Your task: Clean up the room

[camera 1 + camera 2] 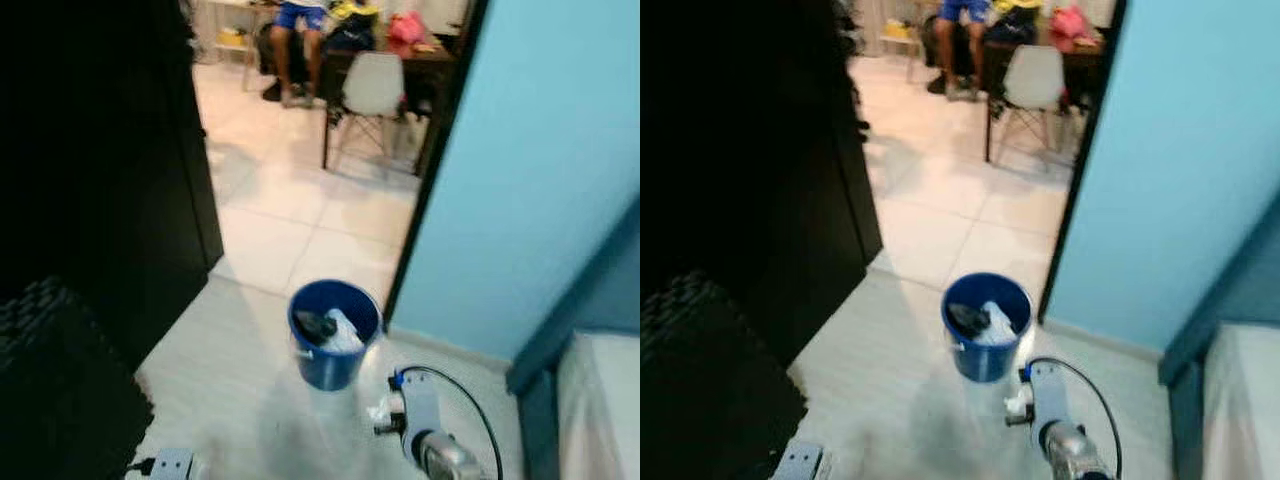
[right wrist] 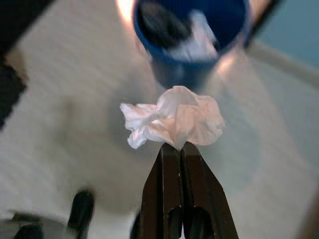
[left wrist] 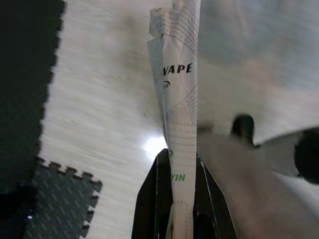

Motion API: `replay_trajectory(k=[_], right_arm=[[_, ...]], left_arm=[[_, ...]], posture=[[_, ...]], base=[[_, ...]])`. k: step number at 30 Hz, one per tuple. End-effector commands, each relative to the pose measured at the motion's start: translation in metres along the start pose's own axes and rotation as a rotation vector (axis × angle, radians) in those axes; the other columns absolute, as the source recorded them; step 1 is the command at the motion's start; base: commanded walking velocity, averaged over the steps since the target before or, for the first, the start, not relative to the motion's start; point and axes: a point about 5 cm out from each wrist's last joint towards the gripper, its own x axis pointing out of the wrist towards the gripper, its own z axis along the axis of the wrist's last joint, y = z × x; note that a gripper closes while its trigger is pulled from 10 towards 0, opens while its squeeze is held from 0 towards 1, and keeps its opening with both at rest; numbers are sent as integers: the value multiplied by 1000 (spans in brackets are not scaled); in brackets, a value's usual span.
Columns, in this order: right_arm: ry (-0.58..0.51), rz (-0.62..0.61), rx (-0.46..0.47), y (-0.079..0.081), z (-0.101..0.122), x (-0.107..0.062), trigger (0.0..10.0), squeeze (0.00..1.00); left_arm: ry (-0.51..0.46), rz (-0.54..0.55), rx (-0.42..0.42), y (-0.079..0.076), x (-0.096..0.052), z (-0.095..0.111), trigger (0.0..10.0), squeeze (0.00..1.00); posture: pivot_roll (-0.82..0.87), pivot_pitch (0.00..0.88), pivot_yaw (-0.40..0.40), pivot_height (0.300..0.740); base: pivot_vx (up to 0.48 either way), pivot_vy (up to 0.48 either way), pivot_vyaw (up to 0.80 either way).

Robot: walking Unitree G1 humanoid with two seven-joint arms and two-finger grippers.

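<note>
Crumpled tissue is pinched by the right gripper, the blue bin at twelve o'clock; a folded paper is clamped by the left gripper. Carrying is underway; release over the bin is needed next.

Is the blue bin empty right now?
No, the bin already holds a dark item and white trash, seen plainly from the head view.
</note>
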Motion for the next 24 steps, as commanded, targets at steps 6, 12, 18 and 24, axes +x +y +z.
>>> replay_trajectory(k=[6, 12, 18, 24], right_arm=[[54, 13, 53, 6, -13, -1, 10000, 0], [55, 15, 56, 5, -13, -1, 10000, 0], [59, 15, 57, 6, -14, -1, 10000, 0], [48, 14, 56, 6, -14, -2, 10000, 0]], left_arm=[[-215, -124, 139, -36, 15, 86, 10000, 0], [-338, -220, 206, -56, 14, 122, 10000, 0], [-387, -359, 308, -78, 11, 138, 10000, 0], [-398, -303, 369, -77, 11, 148, 10000, 0]], posture=[[25, 42, -36, 740], [14, 42, -32, 740], [14, 40, -34, 740], [8, 39, -29, 740]], base=[[480, 0, -800], [480, 0, -800], [480, 0, -800], [445, 0, -681]])
